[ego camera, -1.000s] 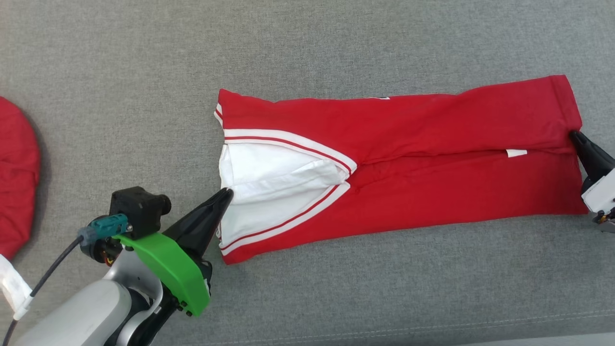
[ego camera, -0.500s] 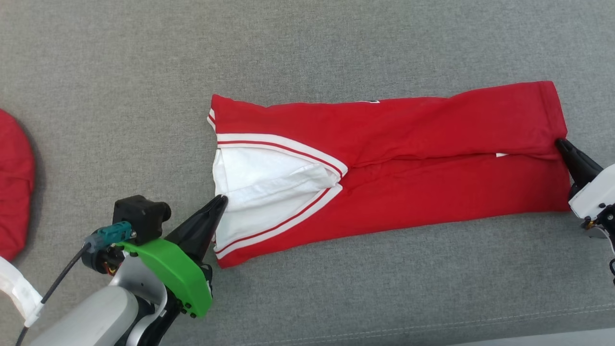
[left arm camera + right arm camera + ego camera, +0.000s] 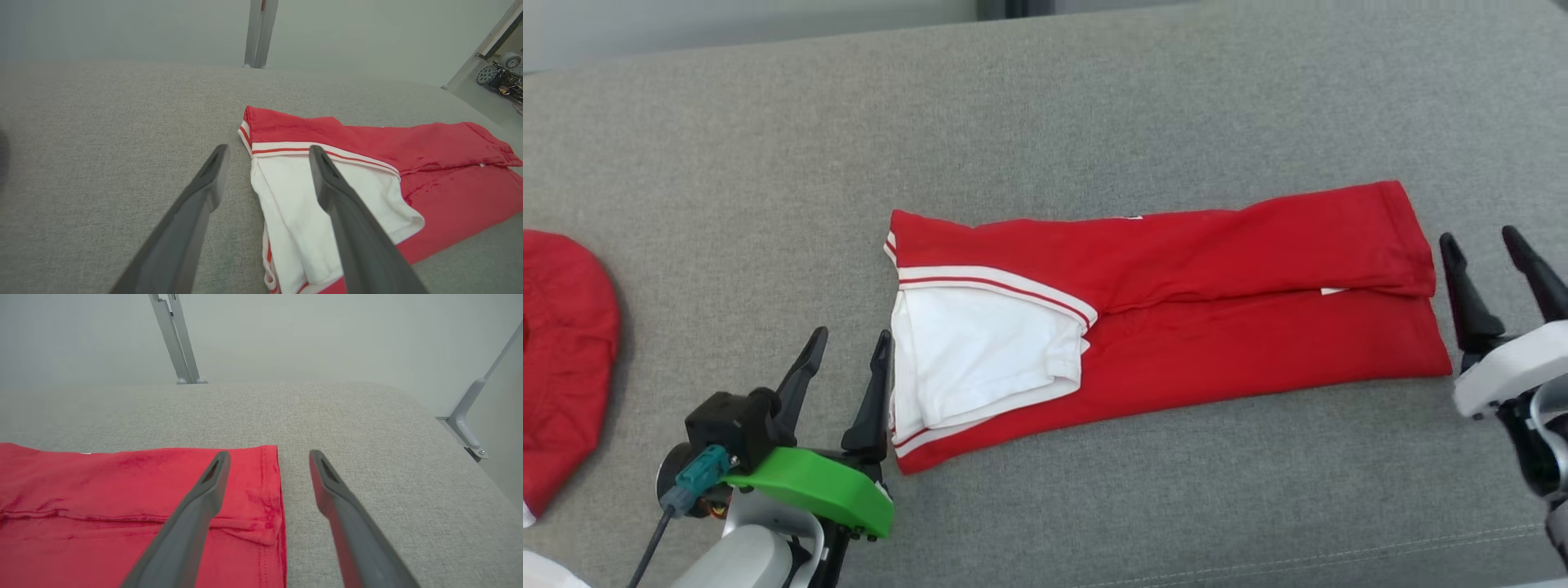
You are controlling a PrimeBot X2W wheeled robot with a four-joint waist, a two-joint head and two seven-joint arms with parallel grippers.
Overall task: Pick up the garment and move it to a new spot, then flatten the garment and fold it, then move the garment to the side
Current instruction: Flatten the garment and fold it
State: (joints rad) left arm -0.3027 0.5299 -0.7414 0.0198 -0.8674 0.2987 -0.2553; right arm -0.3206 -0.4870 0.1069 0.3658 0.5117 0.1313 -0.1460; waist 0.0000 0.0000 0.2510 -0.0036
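Observation:
The garment (image 3: 1217, 310) is a red shirt with white, red-striped trim and a white panel (image 3: 980, 351), folded into a long strip lying flat across the grey cushion (image 3: 1045, 106). My left gripper (image 3: 848, 345) stands open just off its left end, nothing between its fingers. Off the right hem, my right gripper (image 3: 1482, 245) is open too, clear of the cloth. The left wrist view has the white panel (image 3: 294, 204) under the right finger (image 3: 343, 204). In the right wrist view the red hem (image 3: 269, 486) lies between the fingers.
Another red cloth (image 3: 564, 359) lies at the cushion's far left edge. The cushion's front seam (image 3: 1258, 563) runs near the bottom. Behind the cushion stand a pale wall and a metal post (image 3: 259, 32); a bracket (image 3: 466, 420) sits at the right.
Both grippers have let go of the garment's ends and opened. The garment now lies flat. The head camera has tilted, so the scene sits lower in view.

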